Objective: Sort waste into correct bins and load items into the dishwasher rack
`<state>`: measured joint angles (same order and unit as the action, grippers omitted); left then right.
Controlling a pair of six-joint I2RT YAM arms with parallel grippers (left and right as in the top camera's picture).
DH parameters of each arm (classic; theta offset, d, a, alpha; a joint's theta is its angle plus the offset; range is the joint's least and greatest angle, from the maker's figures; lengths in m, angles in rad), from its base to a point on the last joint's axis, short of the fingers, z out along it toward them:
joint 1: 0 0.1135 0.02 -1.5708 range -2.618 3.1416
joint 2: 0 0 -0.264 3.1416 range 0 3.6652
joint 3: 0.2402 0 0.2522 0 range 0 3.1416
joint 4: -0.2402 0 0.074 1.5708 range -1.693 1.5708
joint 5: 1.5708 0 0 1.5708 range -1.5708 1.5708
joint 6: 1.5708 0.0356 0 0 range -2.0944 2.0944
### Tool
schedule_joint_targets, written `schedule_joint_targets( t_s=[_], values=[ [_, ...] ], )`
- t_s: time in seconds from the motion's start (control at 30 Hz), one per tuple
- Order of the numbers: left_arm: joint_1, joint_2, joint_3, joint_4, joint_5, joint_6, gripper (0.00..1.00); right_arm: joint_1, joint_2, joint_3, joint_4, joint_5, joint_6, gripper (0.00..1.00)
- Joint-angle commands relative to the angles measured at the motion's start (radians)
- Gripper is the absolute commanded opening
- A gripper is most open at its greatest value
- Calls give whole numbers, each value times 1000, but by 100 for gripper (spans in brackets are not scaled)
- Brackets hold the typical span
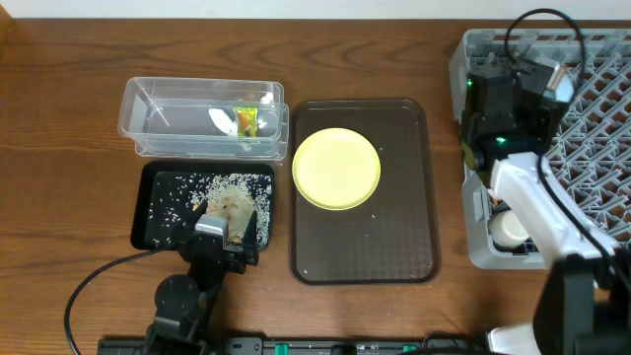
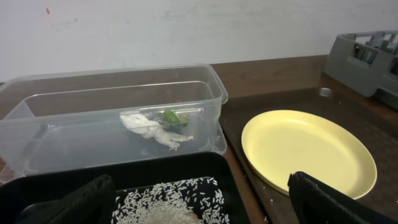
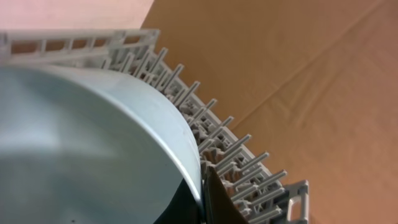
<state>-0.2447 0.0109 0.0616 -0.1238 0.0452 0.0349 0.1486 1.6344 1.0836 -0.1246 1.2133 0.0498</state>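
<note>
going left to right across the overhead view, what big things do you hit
clear tub → yellow plate → dishwasher rack

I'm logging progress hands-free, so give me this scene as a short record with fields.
clear tub: snack wrapper and paper scraps inside
black tray: rice and food lump
yellow plate: on brown serving tray
rack: white cup inside
left gripper: open, over black tray
right gripper: over rack, appears to grip light-blue bowl
</note>
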Motion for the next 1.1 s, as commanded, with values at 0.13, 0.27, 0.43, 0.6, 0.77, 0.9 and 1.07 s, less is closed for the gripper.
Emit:
schedule_joint_targets(
  t_s=[0.13, 0.27, 0.43, 0.6, 0.77, 0.9, 1.07],
  values=[
    [4, -7, -27, -8, -16, 17, 91, -10, 122, 8, 107, 8, -164, 1],
    [4, -7, -27, -8, -16, 17, 91, -10, 146, 8, 123, 9, -209, 1],
    [4, -7, -27, -8, -16, 17, 91, -18, 146, 9, 179, 13, -279, 1],
    [4, -7, -27, -8, -16, 17, 91, -22, 146, 8, 196, 2, -291, 1],
    [4, -7, -27, -8, -16, 17, 91, -47, 163, 8, 211, -48, -292, 1],
    [4, -7, -27, -8, -16, 17, 91, -32, 169, 8, 199, -48, -303, 1],
    [4, -7, -27, -8, -16, 17, 91, 45, 168, 8, 146, -47, -327, 1]
  ],
)
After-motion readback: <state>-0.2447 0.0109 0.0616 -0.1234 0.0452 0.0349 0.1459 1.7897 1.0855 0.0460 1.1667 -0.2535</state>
